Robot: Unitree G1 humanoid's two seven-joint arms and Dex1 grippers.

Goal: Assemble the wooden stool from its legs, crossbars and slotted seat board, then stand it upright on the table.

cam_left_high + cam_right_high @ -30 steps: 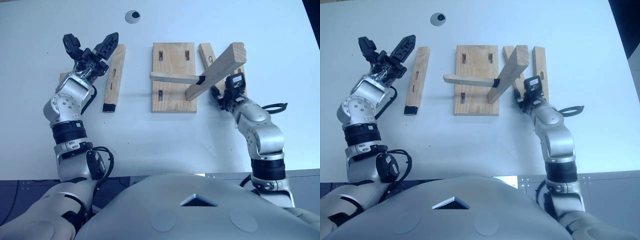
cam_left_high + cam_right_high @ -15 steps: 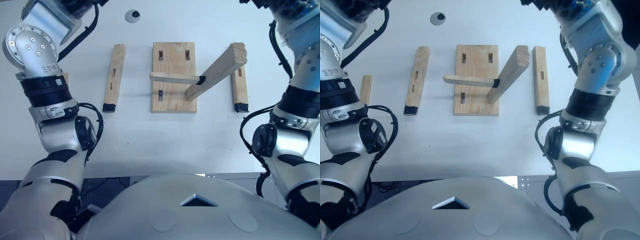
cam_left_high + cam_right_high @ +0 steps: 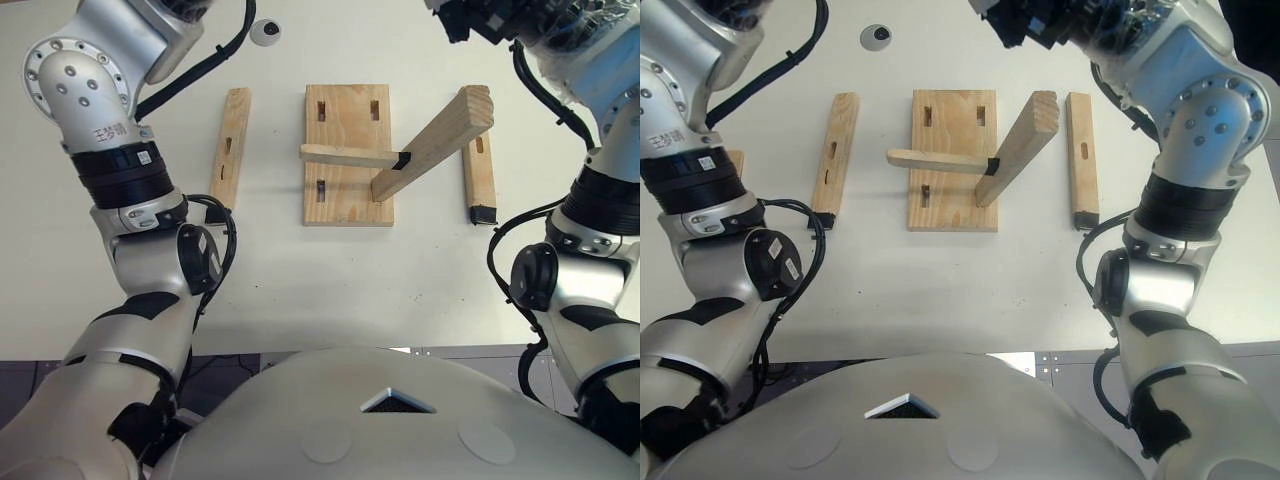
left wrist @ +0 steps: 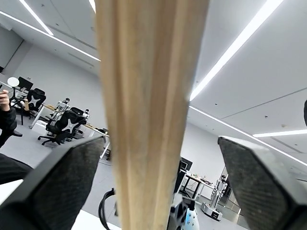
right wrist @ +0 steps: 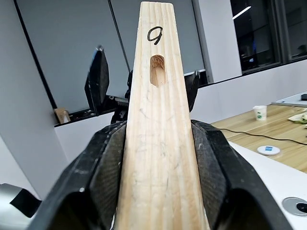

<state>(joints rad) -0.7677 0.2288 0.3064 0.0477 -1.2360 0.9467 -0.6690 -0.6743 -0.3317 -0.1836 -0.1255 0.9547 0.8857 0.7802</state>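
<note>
High above the table, my right gripper [image 5: 159,158] is shut on a slotted wooden leg [image 5: 158,115] marked with a number; this gripper is also at the top of the head view [image 3: 470,18]. The leg's far end lies between the spread fingers of my open left gripper [image 5: 145,76]. From the left wrist the same leg [image 4: 148,120] runs up the gap of that gripper [image 4: 160,143]. On the table lies the seat board [image 3: 350,205]. A tilted leg [image 3: 435,143] stands in it, joined to a crossbar [image 3: 340,155]. Loose legs lie left [image 3: 229,150] and right [image 3: 479,180].
A small black round disc [image 3: 265,32] sits at the back of the white table [image 3: 330,270]. A sliver of a short wooden bar [image 3: 735,160] shows beside my left arm. The table's front strip is bare.
Both arms have risen from the table to head height. The numbered leg that lay beside the tilted leg is gone from the table. My right gripper has swung inward into the top of the view.
</note>
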